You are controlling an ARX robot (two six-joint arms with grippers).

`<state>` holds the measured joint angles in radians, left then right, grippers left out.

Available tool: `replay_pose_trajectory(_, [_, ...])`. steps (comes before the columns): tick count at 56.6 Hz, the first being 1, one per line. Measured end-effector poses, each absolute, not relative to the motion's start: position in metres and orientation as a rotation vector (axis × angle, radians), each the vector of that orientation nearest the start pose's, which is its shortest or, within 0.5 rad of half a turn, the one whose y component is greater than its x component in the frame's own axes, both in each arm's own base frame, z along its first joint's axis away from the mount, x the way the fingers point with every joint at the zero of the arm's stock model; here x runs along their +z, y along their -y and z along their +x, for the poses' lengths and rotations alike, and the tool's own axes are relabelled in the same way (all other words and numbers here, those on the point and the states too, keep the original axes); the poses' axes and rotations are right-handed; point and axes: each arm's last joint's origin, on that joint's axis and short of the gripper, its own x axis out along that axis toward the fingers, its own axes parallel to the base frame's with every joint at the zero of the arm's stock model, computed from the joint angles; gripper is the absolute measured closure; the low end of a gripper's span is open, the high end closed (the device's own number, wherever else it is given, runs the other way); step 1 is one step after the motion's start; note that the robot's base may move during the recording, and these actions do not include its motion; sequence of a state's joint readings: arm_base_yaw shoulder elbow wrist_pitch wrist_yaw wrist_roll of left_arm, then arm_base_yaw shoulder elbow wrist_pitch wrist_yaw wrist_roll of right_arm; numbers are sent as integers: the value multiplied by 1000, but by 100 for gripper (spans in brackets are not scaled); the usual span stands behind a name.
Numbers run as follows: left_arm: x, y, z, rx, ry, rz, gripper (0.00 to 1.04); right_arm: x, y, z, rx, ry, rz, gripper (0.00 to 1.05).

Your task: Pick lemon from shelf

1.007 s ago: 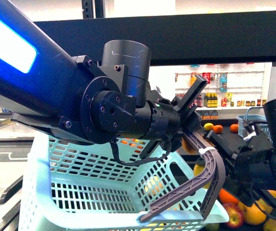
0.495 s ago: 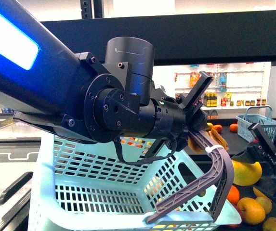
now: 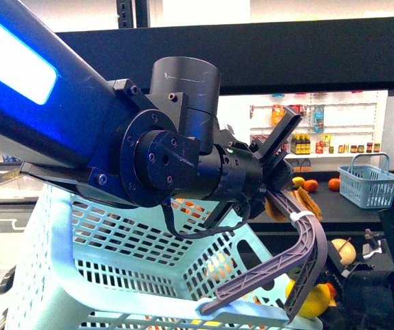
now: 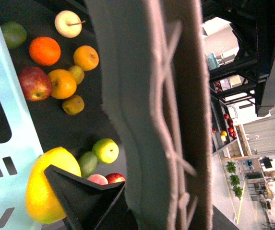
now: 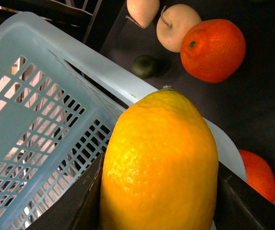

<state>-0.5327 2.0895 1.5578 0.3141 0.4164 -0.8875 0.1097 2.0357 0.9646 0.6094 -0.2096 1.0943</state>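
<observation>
right gripper (image 5: 160, 203) pinches the lemon (image 5: 159, 158) just beside the basket rim (image 5: 79, 57), at 5 o'clock of the handle (image 3: 300, 240) the left gripper (image 3: 274, 180) clamps.

**Item: lemon** (image 5: 160, 158). 0.5 s ago: already held betw. the jaws of the right gripper (image 5: 159, 206). Now: clamped betw. the jaws, one jaw on each flank. It has been carried lower and closer to the light-blue basket (image 3: 114, 240), w/ the rim just past the jaw tips.

**Item: right arm** (image 3: 389, 289). Dropped to a lower position vs. 1.0 s ago, so the small basket (image 3: 368, 182) far beyond the jaws is uncovered.
</observation>
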Motion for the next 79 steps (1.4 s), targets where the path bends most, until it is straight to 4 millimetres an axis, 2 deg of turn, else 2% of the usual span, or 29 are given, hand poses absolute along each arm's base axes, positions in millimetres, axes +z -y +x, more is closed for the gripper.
replay_pose_trajectory(8, [240, 255, 412, -776, -624, -799, 98, 114, -53, 396, 28, -579, 1088, 52])
replay_pose_trajectory(9, [240, 256, 412, -789, -632, -801, 98, 122, -57, 401, 45, -574, 1086, 52])
replay_pose_trajectory(21, [240, 256, 412, -787, -632, -803, 98, 125, -67, 399, 84, -597, 1043, 52])
replay_pose_trajectory(31, [240, 256, 412, -787, -632, -803, 98, 133, -68, 398, 121, -574, 1016, 27])
replay_pose_trajectory(38, [240, 256, 412, -788, -635, -807, 98, 144, -62, 394, 127, -551, 1001, 9])
replay_pose_trajectory(40, [240, 256, 411, -789, -637, -809, 98, 147, -58, 392, 121, -548, 990, 6])
replay_pose_trajectory(49, [240, 256, 411, -792, -643, -817, 98, 162, -28, 374, 34, -521, 892, 8])
replay_pose_trajectory(57, [240, 256, 411, -790, -643, -816, 98, 182, 11, 340, -80, -467, 711, 8])
replay_pose_trajectory(59, [240, 256, 411, -788, -641, -816, 98, 192, 24, 322, -106, -437, 634, 8])
replay_pose_trajectory(62, [240, 256, 411, -788, -641, -816, 98, 204, 30, 303, -137, -402, 546, 8])
replay_pose_trajectory(68, [240, 256, 411, -788, -642, -817, 98, 228, 28, 259, -116, -348, 393, 8])
replay_pose_trajectory(73, [240, 257, 411, -793, -644, -817, 98, 247, 15, 217, -83, -302, 268, 8])
replay_pose_trajectory(78, [240, 257, 411, -791, -644, -817, 98, 263, -5, 164, -63, -234, 143, 8])
replay_pose_trajectory(79, [240, 257, 411, -791, -643, -817, 98, 265, -6, 159, -64, -227, 133, 8])
